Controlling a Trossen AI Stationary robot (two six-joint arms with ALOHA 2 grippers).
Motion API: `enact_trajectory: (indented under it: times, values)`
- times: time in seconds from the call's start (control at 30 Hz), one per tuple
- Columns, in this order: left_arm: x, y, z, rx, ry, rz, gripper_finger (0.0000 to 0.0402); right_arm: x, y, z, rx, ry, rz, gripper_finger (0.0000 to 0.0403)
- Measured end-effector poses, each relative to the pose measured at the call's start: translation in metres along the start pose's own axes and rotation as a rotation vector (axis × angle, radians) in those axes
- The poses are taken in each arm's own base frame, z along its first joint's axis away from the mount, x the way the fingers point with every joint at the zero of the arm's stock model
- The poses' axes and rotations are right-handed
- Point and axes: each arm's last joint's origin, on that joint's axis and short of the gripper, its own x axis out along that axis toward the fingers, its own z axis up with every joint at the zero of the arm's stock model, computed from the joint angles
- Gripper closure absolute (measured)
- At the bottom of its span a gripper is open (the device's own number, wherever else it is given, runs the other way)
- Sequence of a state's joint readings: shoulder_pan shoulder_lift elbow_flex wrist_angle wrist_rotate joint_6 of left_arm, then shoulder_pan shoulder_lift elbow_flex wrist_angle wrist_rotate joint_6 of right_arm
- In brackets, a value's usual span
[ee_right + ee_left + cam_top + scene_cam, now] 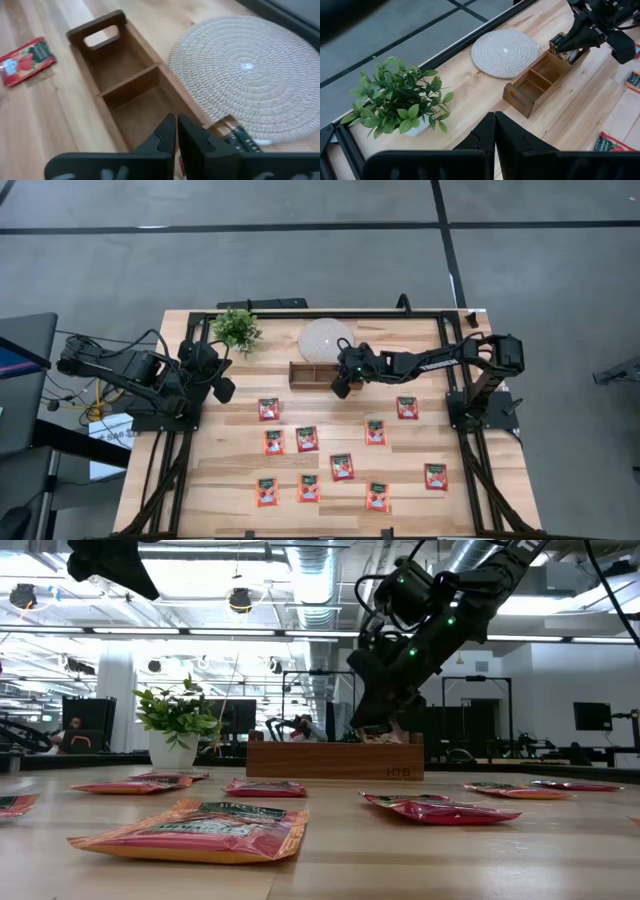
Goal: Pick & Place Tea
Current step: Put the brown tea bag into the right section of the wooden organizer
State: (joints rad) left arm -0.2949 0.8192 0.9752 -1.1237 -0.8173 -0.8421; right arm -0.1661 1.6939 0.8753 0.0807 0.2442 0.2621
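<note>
Sachets [195,830] lie below right gripper [378,720].

Two black jointed arms [420,363], green lights, black cables, dark wedge-shaped fingers [165,137].

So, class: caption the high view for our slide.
Right gripper shut over the tray's right end; red sachets scattered on the table.

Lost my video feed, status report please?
Right end effector shut, over the wooden tray's right-end compartment, sachets already there. Left end effector shut, parked near plant. Ten tea sachets on table. Nothing blocking.
</note>
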Motion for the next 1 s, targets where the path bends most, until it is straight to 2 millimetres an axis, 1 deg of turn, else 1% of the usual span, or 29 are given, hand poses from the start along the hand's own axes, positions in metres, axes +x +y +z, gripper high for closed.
enact_trajectory:
  times: [0.4,0.7,0.9,1.0]
  values:
    - [0.000,0.000,0.000,0.000,0.000,0.000,0.0402,0.000,-0.002,-0.003,-0.008,0.021,-0.054,0.0392]
    - [0.000,0.000,0.000,-0.001,-0.001,0.000,0.0402,-0.001,-0.003,0.009,-0.010,0.001,-0.091,0.0392]
    - [0.000,0.000,0.000,-0.001,-0.001,0.000,0.0401,-0.001,-0.008,0.008,-0.002,0.030,-0.107,0.0392]
    - [0.000,0.000,0.000,-0.001,-0.001,-0.001,0.0402,-0.008,-0.008,0.013,0.000,0.002,-0.098,0.0392]
